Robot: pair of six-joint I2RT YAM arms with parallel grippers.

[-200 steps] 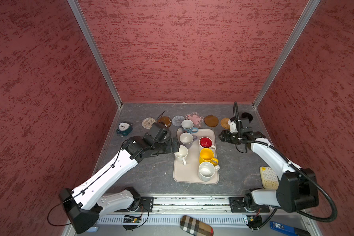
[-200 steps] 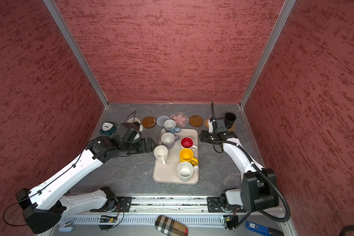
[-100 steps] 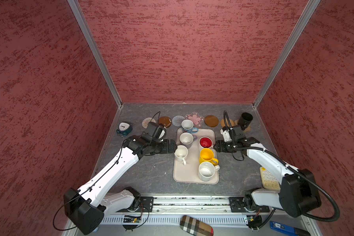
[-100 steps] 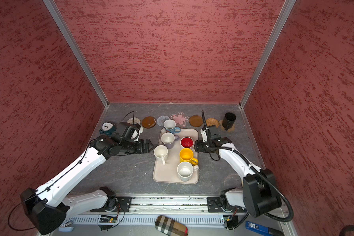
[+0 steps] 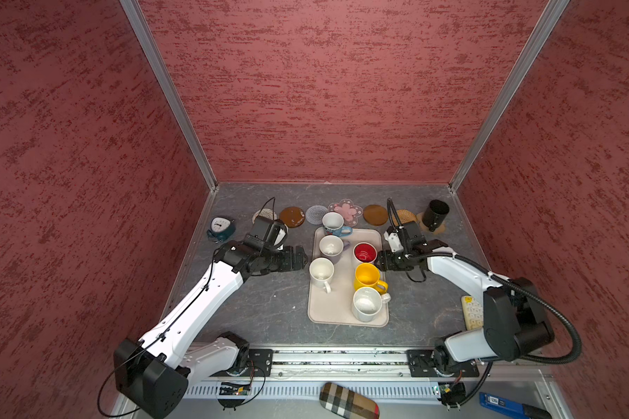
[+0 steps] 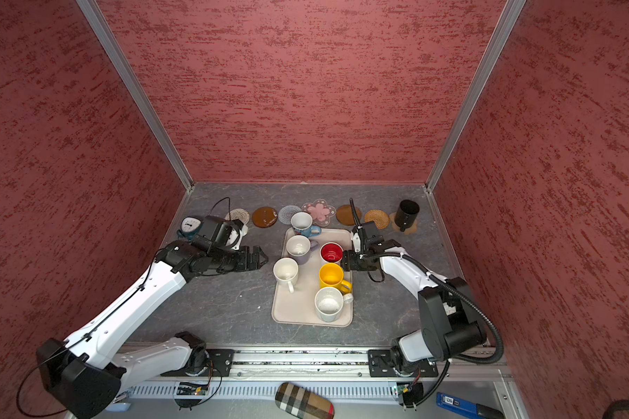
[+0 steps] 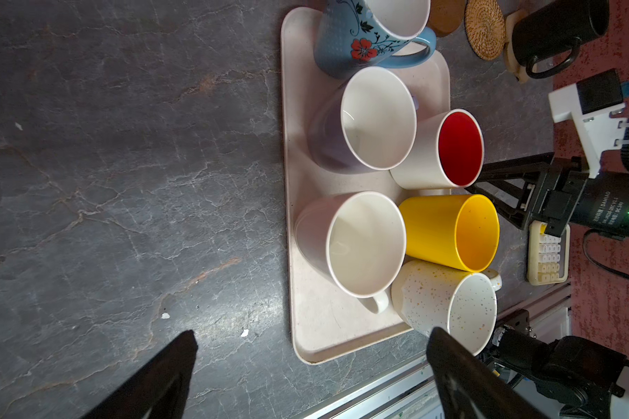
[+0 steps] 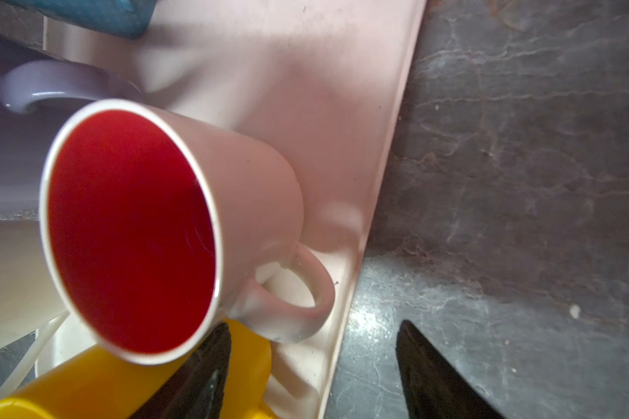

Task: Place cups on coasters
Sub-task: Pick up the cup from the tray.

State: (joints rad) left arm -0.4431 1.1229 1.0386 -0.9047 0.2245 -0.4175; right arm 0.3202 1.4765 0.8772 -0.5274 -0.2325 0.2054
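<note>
Hovers with left fingers [image 5: 300,256] spread wide and empty just beside the tray [image 5: 333,312], near a plain white mug [image 5: 321,271]. Poses right fingers [image 5: 380,260] apart, empty, by the red-lined mug [image 5: 364,252] on the handle side. Shows black mug [image 5: 435,214] standing on tan coaster [image 5: 441,228] at the worktop [image 5: 269,308] back.

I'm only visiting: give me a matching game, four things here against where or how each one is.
Things:
1. black ceramic mug
2. yellow ceramic mug
3. pink flower-shaped coaster
4. left claw

States:
A. open, holding nothing
B. on the beige rectangular tray
C. standing on a tan scalloped coaster
D. bare, no cup on it

Pairs: 1-C, 2-B, 3-D, 4-A.
</note>
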